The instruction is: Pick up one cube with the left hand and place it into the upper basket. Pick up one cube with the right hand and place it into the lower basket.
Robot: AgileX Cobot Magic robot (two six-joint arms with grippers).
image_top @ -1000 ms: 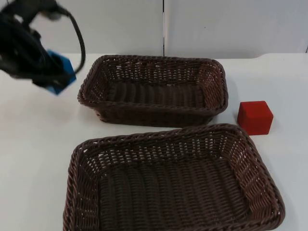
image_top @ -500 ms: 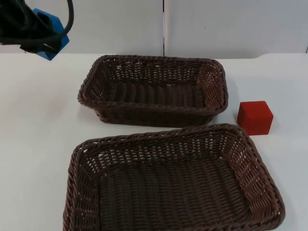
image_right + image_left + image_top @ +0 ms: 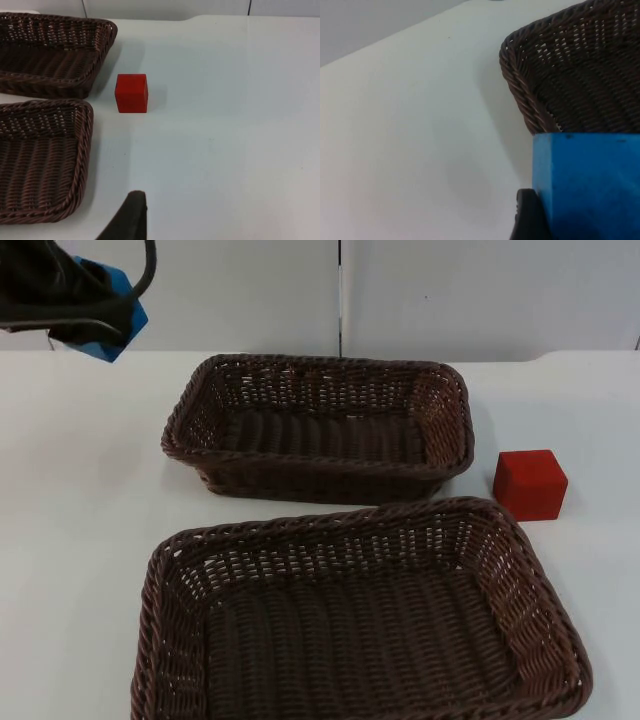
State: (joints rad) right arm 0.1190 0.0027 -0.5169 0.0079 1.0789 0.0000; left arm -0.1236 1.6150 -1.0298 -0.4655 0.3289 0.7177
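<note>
Holding the blue cube [image 3: 118,306] clamped in its jaws, left gripper [image 3: 85,320] hangs high over the table [image 3: 80,500], beside the upper basket [image 3: 320,430], cube not yet over the rim. Red cube [image 3: 530,483] sits on the table just right of both baskets, near the lower basket [image 3: 350,620]. Right gripper [image 3: 131,220] waits nearby; can't tell its jaw state.

upper basket [image 3: 445,405]: dark woven wicker, rough | lower basket [image 3: 170,640]: same | red cube [image 3: 530,483]: matt, perhaps foam | table [image 3: 80,500]: smooth white
</note>
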